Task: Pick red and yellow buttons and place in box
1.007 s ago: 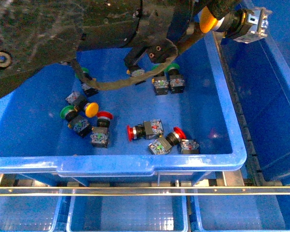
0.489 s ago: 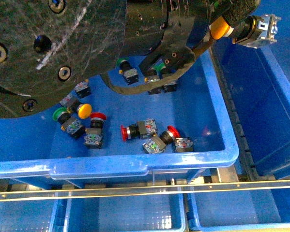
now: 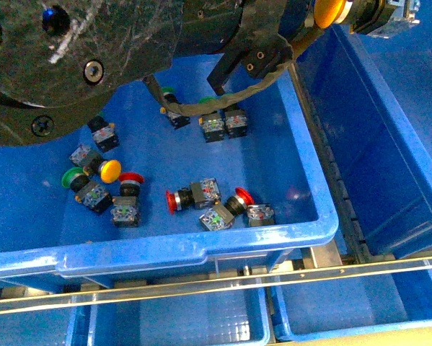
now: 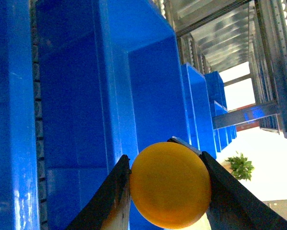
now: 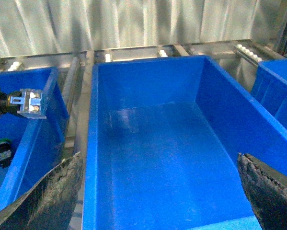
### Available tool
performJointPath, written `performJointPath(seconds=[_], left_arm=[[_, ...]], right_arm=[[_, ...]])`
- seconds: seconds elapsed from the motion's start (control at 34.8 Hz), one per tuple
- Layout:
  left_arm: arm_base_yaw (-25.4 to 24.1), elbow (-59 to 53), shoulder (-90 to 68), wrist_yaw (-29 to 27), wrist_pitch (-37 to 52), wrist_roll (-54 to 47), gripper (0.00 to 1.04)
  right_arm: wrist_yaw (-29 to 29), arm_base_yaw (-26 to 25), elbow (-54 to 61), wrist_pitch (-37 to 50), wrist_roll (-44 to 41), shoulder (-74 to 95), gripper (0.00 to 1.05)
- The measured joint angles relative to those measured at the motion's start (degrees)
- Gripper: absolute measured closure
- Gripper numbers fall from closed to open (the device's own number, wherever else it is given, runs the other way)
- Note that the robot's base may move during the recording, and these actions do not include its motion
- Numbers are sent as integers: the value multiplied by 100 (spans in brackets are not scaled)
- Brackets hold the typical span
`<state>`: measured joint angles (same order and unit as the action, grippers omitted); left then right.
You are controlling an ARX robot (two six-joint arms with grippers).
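Red buttons [image 3: 174,201] lie in the left tote [image 3: 201,249] toward the bench's front edge. Further right, at the far edge, your left gripper [image 4: 165,165] clamps a yellow button [image 3: 329,11] above the rim between totes. Your right gripper [image 5: 158,160] hangs spread wide over the box [image 5: 148,81].

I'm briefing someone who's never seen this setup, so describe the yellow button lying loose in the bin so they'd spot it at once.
Look in the big blue tote of scattered push-buttons, at the cluster near its left wall. The yellow button lies between a green-capped button and a red-capped button, the only yellow cap lying in that tote.
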<state>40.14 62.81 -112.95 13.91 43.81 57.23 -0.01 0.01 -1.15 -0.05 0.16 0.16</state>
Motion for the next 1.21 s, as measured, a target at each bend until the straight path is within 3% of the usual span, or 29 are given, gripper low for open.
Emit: performJointPath(seconds=[0.81,0.89,0.95,1.09,1.21], left_arm=[[48,-588,-66,90,431,164,71],[48,-588,-66,87,424,164,71],[48,-588,-63,142,424,160,71],[42,-588,-63,107,420,160,71],[35,-592,-61,107,420,160,72]], right_arm=[[-72,-20,-17,-37,-74,35,7],[-1641,-321,-772,-1808,-1720,1296,7],[-2328,-254,-1049,-2164,-3333,2321,7],[-2618,-85,-1325,-1353,-6190,4026,7],[-2704,24,-1604,-774,-7475,4876,7]])
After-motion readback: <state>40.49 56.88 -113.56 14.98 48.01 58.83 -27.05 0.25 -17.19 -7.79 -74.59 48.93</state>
